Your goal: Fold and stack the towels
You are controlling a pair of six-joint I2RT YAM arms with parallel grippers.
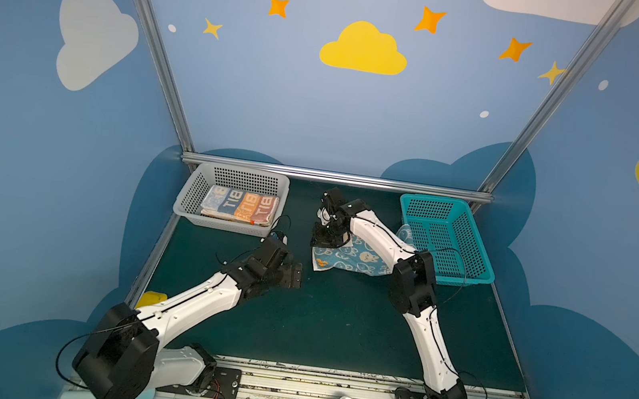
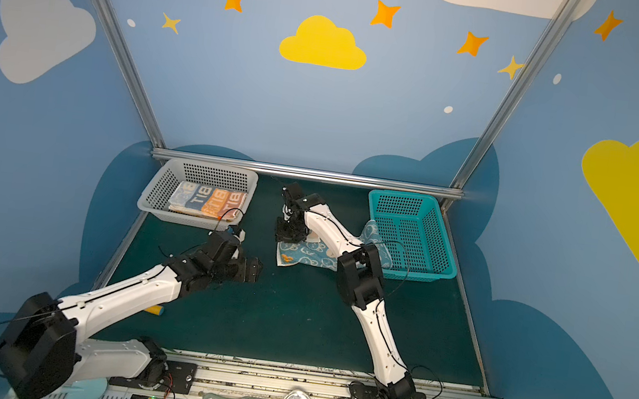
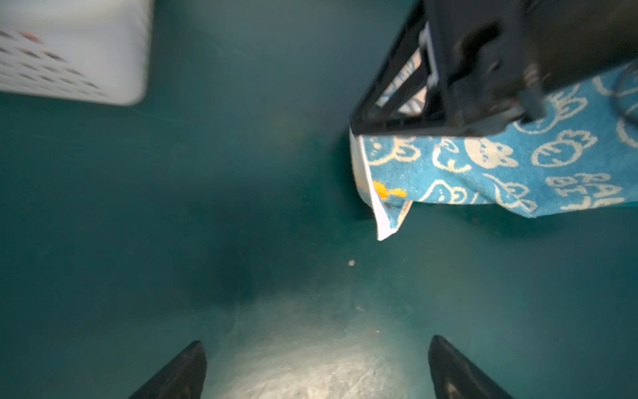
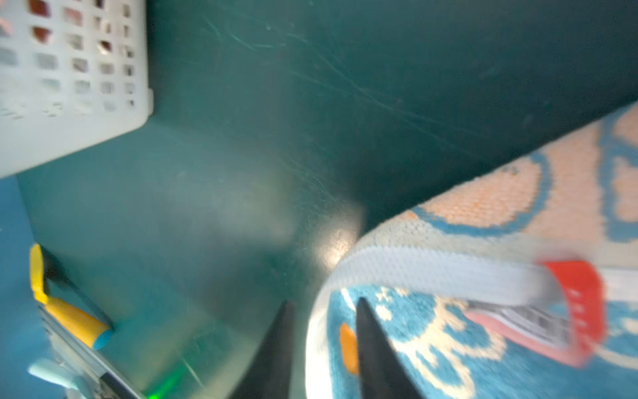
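Flattening towel (image 1: 360,256) on worktop (image 1: 334,328) beside teal basket (image 1: 425,212): right tool (image 1: 320,242) slightly parted over its corner, left tool (image 1: 294,275) wide open, empty. Smooth creases first, then fold edge to edge.

lettered towel (image 1: 239,204): orange and blue bands, "BIT" showing; lying folded flat on top of a stack in the white basket (image 1: 192,192), left of centre in both top views.
under it: pale edges showing; count unclear.
blue towel (image 1: 348,256): cream bunny faces, orange carrot; lying rumpled on the green mat (image 1: 334,328), centre-right, partly doubled over, hemmed corner sticking out, right end resting against the teal basket (image 1: 466,279).
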